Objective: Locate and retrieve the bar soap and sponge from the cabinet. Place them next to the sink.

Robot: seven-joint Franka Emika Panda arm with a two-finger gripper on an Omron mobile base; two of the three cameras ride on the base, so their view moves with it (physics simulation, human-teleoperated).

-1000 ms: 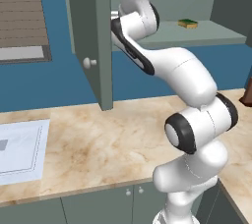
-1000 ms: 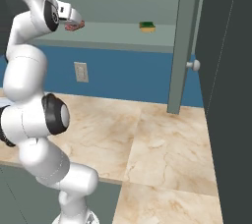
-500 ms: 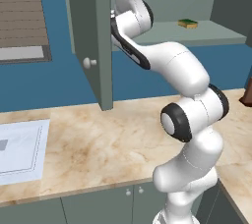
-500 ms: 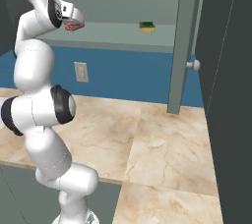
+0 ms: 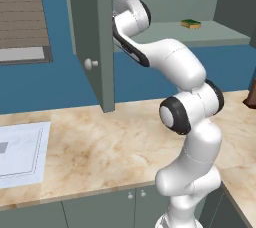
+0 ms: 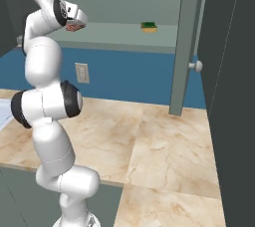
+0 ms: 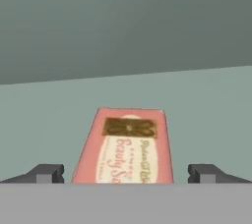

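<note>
A: Where does the bar soap [image 7: 125,149] lie?
B: Flat on the cabinet [image 5: 92,32] shelf, between the wide-open jaws of the gripper [image 7: 126,173], ungrasped.
A: And the sponge [image 6: 148,27]?
B: Farther along the same shelf, well apart.

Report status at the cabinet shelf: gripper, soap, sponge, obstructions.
Gripper open, straddling soap, not gripping. Soap flat on cabinet shelf. Sponge further along shelf, untouched. Nothing blocking.
</note>
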